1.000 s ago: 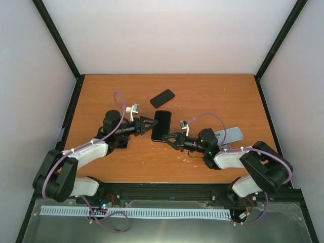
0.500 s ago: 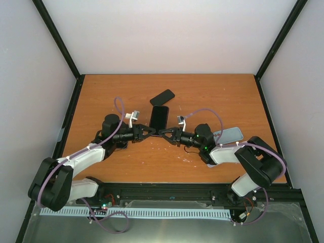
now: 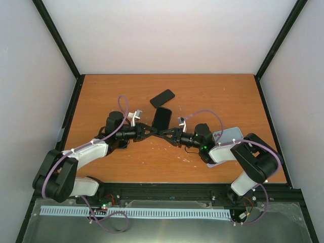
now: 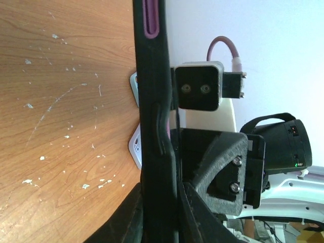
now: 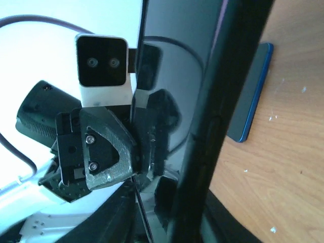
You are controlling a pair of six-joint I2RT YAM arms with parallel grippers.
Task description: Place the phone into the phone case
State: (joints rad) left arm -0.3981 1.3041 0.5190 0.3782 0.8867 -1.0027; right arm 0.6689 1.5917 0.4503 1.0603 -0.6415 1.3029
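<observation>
- We see the left claw [image 3: 153, 131] clamped on the lower edge of the black phone [image 3: 162, 117].
- The right claw [image 3: 165, 133] straddles that same edge; we cannot tell whether it grips.
- The black phone is held tilted above the worktop [image 3: 212, 96].
- Just beyond it lies a second dark handset [image 3: 162, 97], and well to its right a pale case [image 3: 230, 134].

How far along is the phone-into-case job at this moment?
Done: a black slab stands on edge between the arms. In hand: left gripper clamps it, right gripper flanks it. Remaining: I cannot tell phone from case here, so seating is unconfirmed.
</observation>
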